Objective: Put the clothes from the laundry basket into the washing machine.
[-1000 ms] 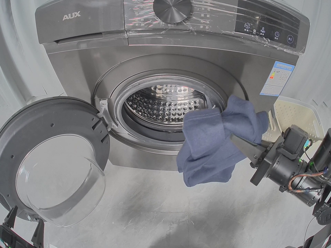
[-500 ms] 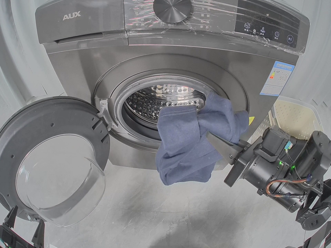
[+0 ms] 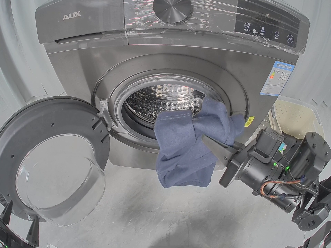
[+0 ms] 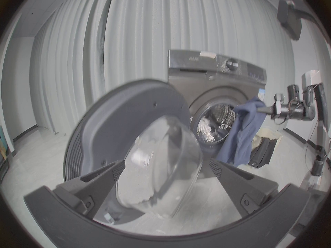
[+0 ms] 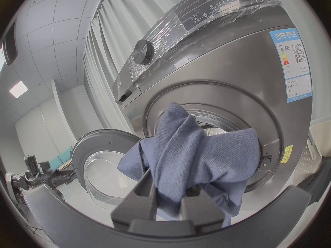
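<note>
Here we hold the blue garment (image 3: 182, 145) pinched in our right gripper (image 3: 207, 141), fingers clamped on a bunched fold so the rest hangs free, at 4 o'clock of the drum (image 3: 162, 104) of the washing machine (image 3: 86, 69), not yet inside. The right arm (image 3: 276, 169) lies low on the basket (image 3: 296, 114) side at 3 o'clock, wrist pointed at the drum. Our left gripper (image 4: 165, 164) sits by the open door (image 3: 51, 128) at 8 o'clock, fingers wide.
</note>
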`<state>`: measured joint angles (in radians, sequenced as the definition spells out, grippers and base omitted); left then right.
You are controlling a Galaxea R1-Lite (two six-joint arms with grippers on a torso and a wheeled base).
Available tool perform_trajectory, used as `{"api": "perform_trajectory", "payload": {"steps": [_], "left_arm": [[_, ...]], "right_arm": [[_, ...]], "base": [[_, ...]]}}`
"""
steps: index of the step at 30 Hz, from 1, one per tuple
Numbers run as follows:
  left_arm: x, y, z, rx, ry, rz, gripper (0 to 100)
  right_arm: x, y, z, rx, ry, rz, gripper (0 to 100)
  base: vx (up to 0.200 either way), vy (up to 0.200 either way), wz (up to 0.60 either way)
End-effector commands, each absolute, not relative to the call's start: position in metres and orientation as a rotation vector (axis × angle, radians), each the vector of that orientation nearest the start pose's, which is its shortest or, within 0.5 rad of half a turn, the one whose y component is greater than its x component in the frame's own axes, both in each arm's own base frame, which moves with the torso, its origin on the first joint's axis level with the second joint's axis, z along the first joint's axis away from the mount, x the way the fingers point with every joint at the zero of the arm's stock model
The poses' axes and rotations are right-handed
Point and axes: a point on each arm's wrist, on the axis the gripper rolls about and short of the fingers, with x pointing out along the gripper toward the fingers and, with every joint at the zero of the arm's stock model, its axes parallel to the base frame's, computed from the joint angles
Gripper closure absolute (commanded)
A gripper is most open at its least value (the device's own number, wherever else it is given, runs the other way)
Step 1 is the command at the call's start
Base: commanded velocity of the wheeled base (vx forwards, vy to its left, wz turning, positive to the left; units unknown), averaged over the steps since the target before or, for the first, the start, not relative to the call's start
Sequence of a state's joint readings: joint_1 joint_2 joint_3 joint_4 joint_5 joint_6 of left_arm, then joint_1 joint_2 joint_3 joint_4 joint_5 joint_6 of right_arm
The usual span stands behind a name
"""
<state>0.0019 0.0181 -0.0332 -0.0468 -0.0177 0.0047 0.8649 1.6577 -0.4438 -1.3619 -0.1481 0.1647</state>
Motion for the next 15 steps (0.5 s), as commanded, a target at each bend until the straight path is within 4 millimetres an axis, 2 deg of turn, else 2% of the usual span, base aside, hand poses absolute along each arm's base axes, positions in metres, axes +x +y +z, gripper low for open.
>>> {"api": "perform_trajectory", "payload": {"steps": [1, 5, 15], "left_arm": [[-0.037, -0.004, 0.152, 0.015, -0.180, -0.190, 0], [-0.006, -0.010, 0.152, -0.017, 0.058, -0.446, 0], [0.055, -0.020, 0.158, -0.029, 0.253, -0.738, 0]], "right_arm": [[0.178, 0.206, 0.181, 0.244, -0.095, 0.730, 100], [0.185, 0.219, 0.184, 0.262, -0.115, 0.720, 100], [0.193, 0.229, 0.187, 0.312, -0.154, 0.704, 100]], "base": [[0.000, 0.000, 0.00], [0.000, 0.000, 0.00], [0.000, 0.000, 0.00]]}}
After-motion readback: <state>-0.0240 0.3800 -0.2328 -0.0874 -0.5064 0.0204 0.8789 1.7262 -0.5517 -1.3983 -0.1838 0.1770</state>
